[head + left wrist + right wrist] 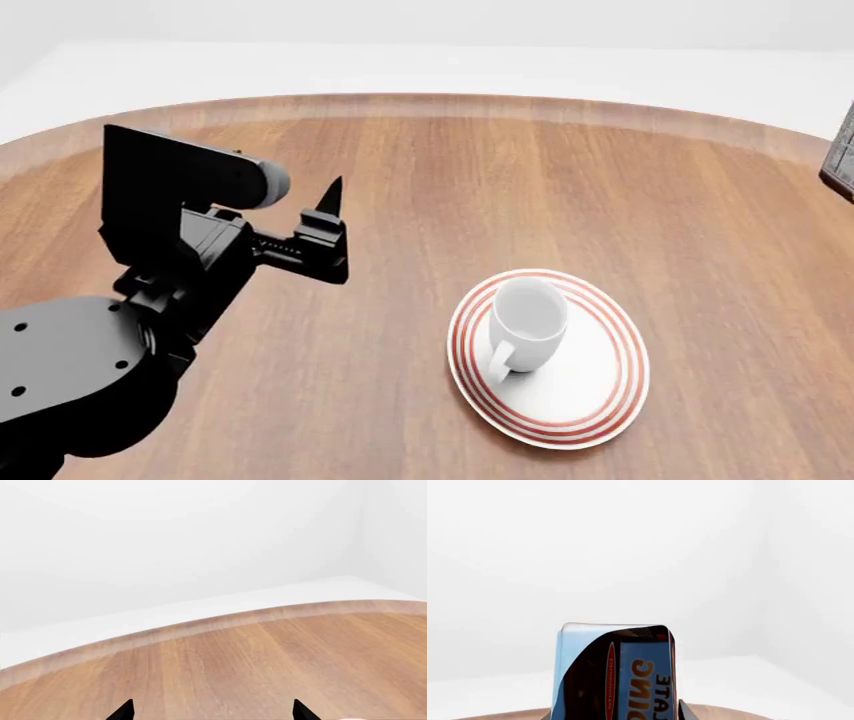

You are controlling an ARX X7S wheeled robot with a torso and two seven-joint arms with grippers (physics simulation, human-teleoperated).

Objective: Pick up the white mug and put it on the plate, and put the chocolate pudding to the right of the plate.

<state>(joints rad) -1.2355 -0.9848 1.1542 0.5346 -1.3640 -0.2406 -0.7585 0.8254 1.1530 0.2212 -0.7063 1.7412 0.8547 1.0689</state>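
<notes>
resting white mug [529, 318] on plate [601, 400], pudding [617, 675] gripped

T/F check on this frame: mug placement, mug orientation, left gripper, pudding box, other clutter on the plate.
1. The white mug stands on the plate. True.
2. The mug lies on its side. False: it stands upright, opening up.
3. The left gripper holds the mug. False: it is open and apart from the mug, over bare table.
4. The chocolate pudding fills the lower middle of the right wrist view close up, with the right gripper shut on it. True.
5. A red cup sits on the plate. False: only the mug is there.
</notes>
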